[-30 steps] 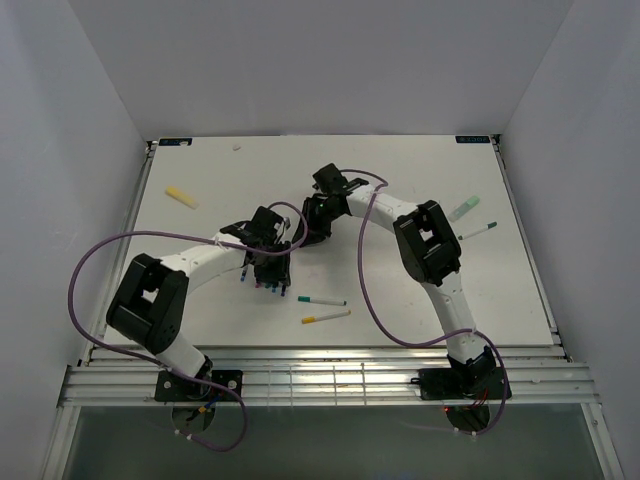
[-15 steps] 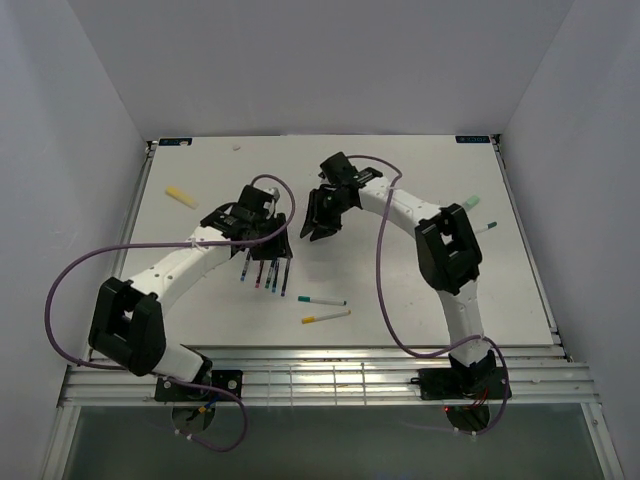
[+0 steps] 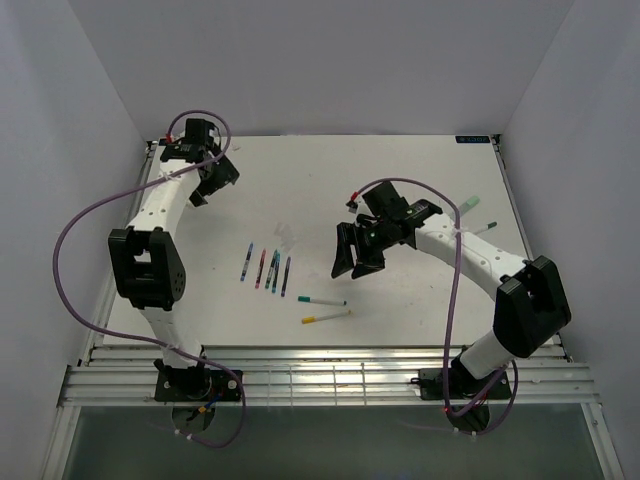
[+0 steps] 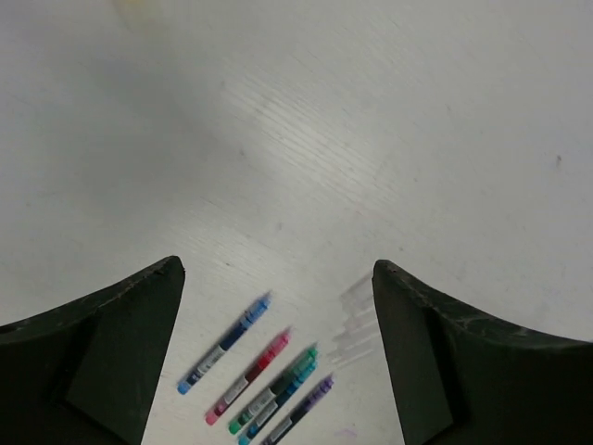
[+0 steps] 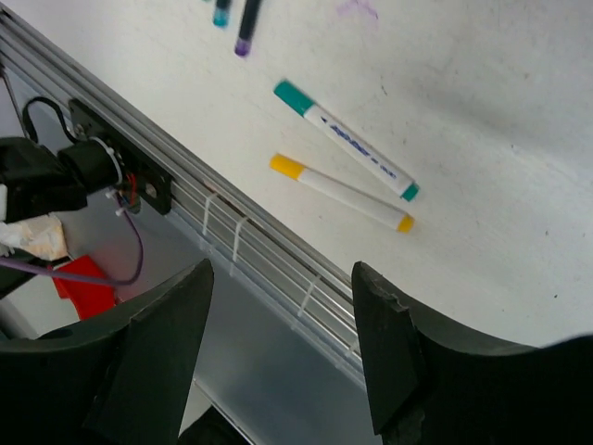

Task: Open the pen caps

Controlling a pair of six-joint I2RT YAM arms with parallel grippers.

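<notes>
Several slim dark pens (image 3: 266,269) with coloured ends lie side by side at mid table; the left wrist view shows the blue one (image 4: 225,343), a red one (image 4: 250,375) and a green one (image 4: 275,389). Two white pens lie nearer the front, one with a green cap (image 5: 295,95) and one with a yellow cap (image 5: 287,168). My left gripper (image 3: 213,180) (image 4: 278,266) hangs open and empty over the back left of the table. My right gripper (image 3: 353,266) (image 5: 280,269) is open and empty, right of the dark pens.
A pale-green highlighter (image 3: 467,207) and a white pen with a dark end (image 3: 480,229) lie at the far right. The metal front rail (image 5: 232,232) runs along the table's near edge. Faint pen marks (image 4: 357,320) stain the table beside the dark pens.
Both grippers opened wider and left the dark pens. The left arm swung to the back left corner. The right gripper moved right and toward the front.
</notes>
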